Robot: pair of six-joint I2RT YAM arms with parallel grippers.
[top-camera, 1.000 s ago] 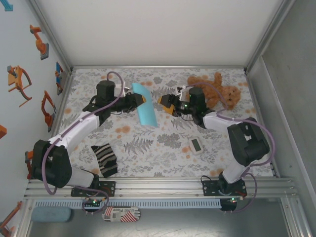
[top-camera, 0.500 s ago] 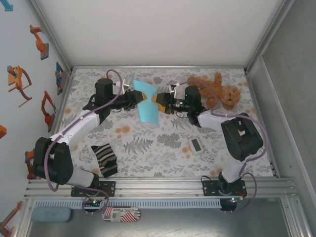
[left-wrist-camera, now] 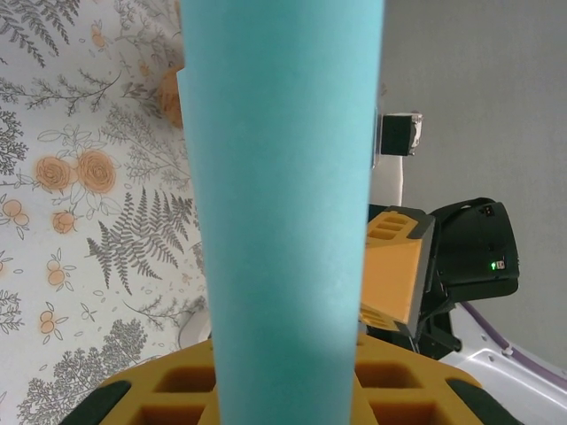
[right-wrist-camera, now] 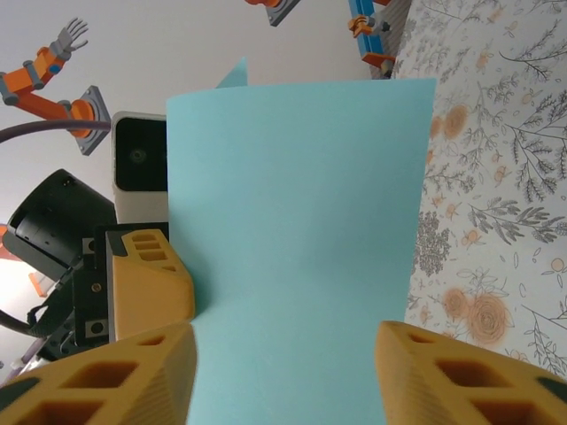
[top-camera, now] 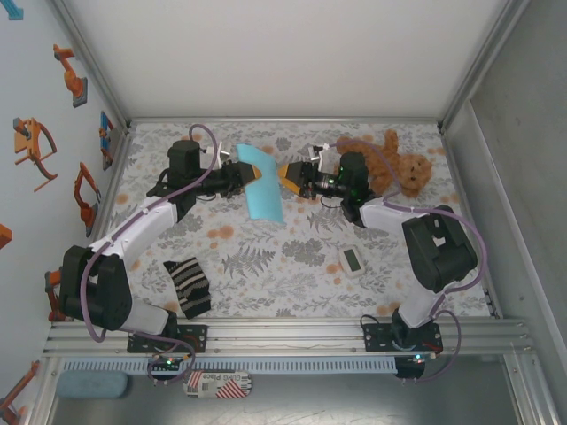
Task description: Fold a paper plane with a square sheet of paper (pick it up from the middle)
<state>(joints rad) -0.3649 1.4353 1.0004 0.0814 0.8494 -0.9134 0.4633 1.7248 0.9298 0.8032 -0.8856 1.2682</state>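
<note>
Above table (top-camera: 292, 266) centre, toward 12 o'clock: square sheet of paper (top-camera: 262, 190), held in the air as a narrow band.
Left tool (top-camera: 252, 175): clamped on the sheet from 9 o'clock.
Right tool (top-camera: 285, 175): jaws apart, straddling the sheet from 3 o'clock; no pinch seen.
Risk: closing off-centre could crumple it or skew the crease; pulling against the left grip could tear the thin paper or slip it free.
Writing: tag (top-camera: 218, 382) at the 6 o'clock rail, "Place" legible, rest unsure.
</note>
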